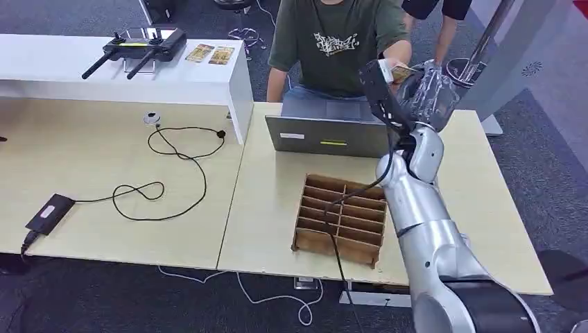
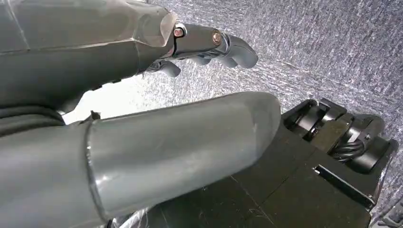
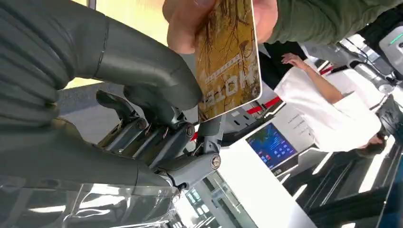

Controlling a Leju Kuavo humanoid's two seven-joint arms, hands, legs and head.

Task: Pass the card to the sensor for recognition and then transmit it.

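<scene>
So, card handling: thin flat yellow-brown plastic card [image 3: 228,57] w/ rounded corners; prob. light, stiff, slick-faced, so likely to slip or pivot if pinched at one corner only. Best hold, I'd say: across the short edge nearest the robot, thumb on one face, fingers on the other, leaving the far part bare for the sensor.
Card look: golden-brown printed face w/ dark branch-like pattern, pale border, white lettering near the lower end; text too turned to read fully.
Card location: up in the air beyond the far edge of the pale wooden tabletop [image 1: 478,201], behind the grey laptop [image 1: 326,132]; a person's hand [image 3: 190,21] in a green sleeve pinches its upper end.
Right hand: right hand [image 3: 157,123] raised to the card; thick grey thumb sits against the card's lower edge, dark fingers [image 3: 142,135] curled just beneath/behind it. Whether they actually clamp the card or only touch it – can't tell; person clearly has hold of it.
Left hand: left hand [image 2: 209,45] hangs over grey carpet, fingers open, nothing in them.
Stage: looks like handover of the card, person-to-robot or reverse, not clear which.
Other: brown cardboard divider tray [image 1: 340,218] on tabletop near robot; two more similar cards [image 1: 210,54] on the white raised shelf [image 1: 208,83].
Risk: card may drop if person lets go before a firm pinch.
</scene>
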